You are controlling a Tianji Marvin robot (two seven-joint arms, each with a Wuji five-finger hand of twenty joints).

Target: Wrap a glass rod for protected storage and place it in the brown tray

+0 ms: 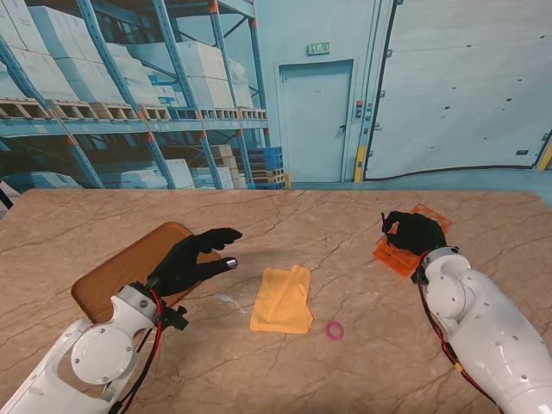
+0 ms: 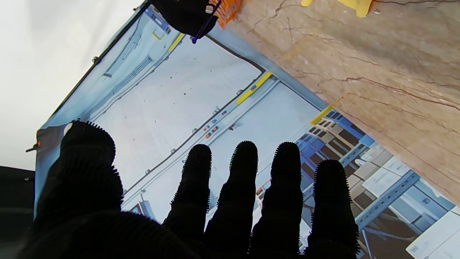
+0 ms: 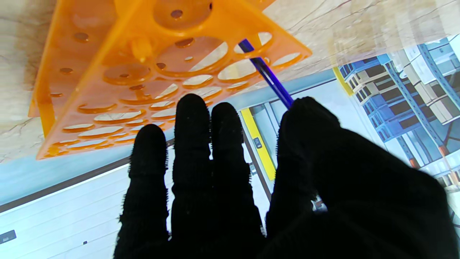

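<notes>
- Rod: blue, thin, standing tilted in a corner hole of the orange rack, lower end inside the rack, upper end pinched by the right hand between thumb and forefinger.
- Right hand: closed on the rod; other three fingers straight and side by side, their tips overlapping the rack's edge in the wrist view.
- Rack: on the table near its right edge, toward the far side; partly hidden by the right hand in the stand view; rod tip showing just at the left of that hand.
- Left hand: open, holding nothing, fingers spread and straight, pointing to the right; hanging over the right end of the tray.
- Tray: brown, oval, near the left edge of the table, lying slantwise, nothing seen in it.
- Cloth: yellow, folded, flat on the table near the middle, between the two hands and well apart from the rack.
- Ring: small, pink, just right of the cloth's near corner, not touching.
- Small pale scrap between tray and cloth; too small to say what.
- Background: printed warehouse wall behind the far edge.
</notes>
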